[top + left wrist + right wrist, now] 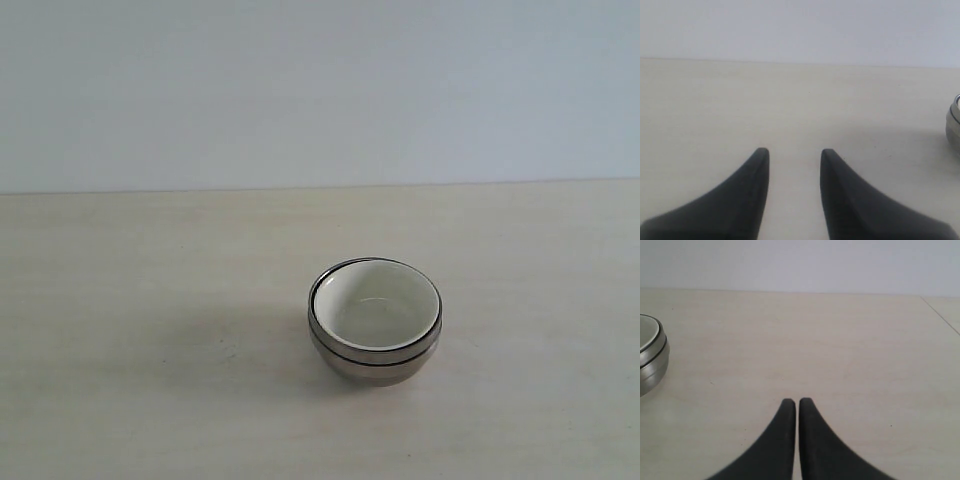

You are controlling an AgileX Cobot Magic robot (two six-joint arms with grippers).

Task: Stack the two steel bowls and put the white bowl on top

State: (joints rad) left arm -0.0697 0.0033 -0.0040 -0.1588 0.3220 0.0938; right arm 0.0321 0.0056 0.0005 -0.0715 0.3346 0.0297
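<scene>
The two round, shiny stainless steel bowls (372, 362) are sitting nested one inside the other on the pale, wood-grained table (150, 330). Their rims are showing as two bright bands with a dark line between them. The small, round, glossy off-white bowl (375, 305) is resting inside the upper one, mouth up, with its rim lying just within the steel rim. In the exterior view the stack is standing at about five o'clock from the middle of the scene, in front of the plain light wall (300, 90).

My left gripper (794, 151) is hovering over bare table with its dark fingers spread apart and a clear strip of table showing between them; it is gripping nothing. Taking my fingertips as pointing to twelve, the steel bowls (954, 130) are lying out at roughly two o'clock, well apart from me and cut by the frame's edge.

My right gripper (796, 401) is holding its fingers pressed almost together, only a thin slit showing, with nothing between them. From these fingertips the steel bowls (652, 365) are sitting at around ten o'clock, well apart, with the white bowl (645, 332) peeking above their rims.
</scene>
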